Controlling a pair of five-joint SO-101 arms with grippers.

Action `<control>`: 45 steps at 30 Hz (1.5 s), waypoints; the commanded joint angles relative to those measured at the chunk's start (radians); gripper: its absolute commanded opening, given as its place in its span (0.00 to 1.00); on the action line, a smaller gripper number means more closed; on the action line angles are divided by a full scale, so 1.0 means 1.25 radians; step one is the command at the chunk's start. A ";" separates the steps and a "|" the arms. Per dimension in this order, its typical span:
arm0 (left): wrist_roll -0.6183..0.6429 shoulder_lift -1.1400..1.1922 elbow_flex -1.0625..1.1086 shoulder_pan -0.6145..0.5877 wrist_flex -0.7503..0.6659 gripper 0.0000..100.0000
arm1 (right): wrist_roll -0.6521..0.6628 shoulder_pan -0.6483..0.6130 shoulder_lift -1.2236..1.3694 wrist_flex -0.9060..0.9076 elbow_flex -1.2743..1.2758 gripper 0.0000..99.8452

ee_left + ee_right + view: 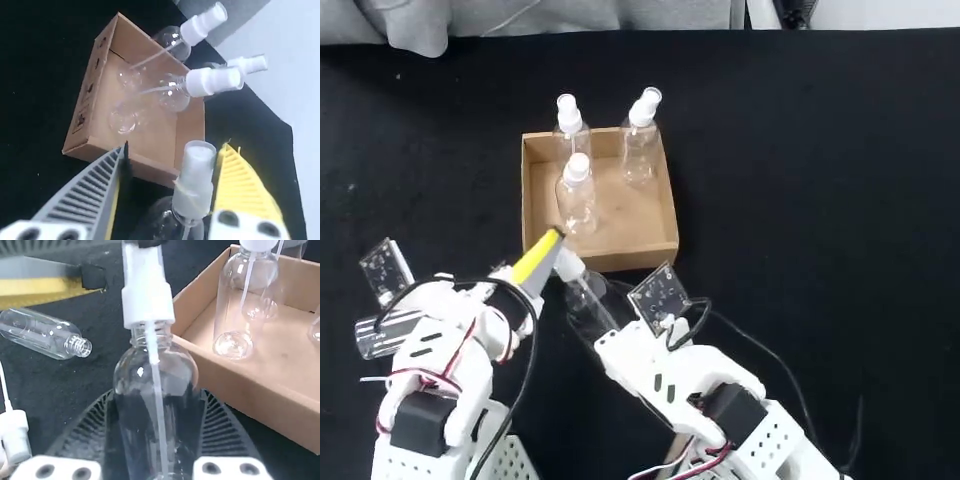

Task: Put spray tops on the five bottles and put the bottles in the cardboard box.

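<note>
Black cloth covers the surface (820, 200), and two white robot arms stand at its near edge, on the side of the box closest to them. One shallow, open brown cardboard box (620, 255) sits mid-surface.

Five clear plastic bottles are present. Three stand upright inside the box, each with a white spray top: one toward its near left (577, 200), one at its far right (640, 150), one at its far left corner (570, 130). The fourth bottle (150, 380) is just outside the box's near wall, clamped by its body in the right gripper (157, 395). A white spray top (196, 172) sits on its neck.

The left gripper (175, 155) is spread wide around that top. Its yellow finger lies against the top and its grey finger is well apart.

The fifth bottle (40, 332) lies on its side, uncapped, off the box's near left corner. One loose white spray top (15, 437) lies near it, on the same side of the box.
</note>
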 commanded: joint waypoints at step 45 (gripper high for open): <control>-0.009 -0.002 -0.023 -0.066 -0.028 0.27 | -0.009 0.028 -0.133 -0.076 -0.004 0.08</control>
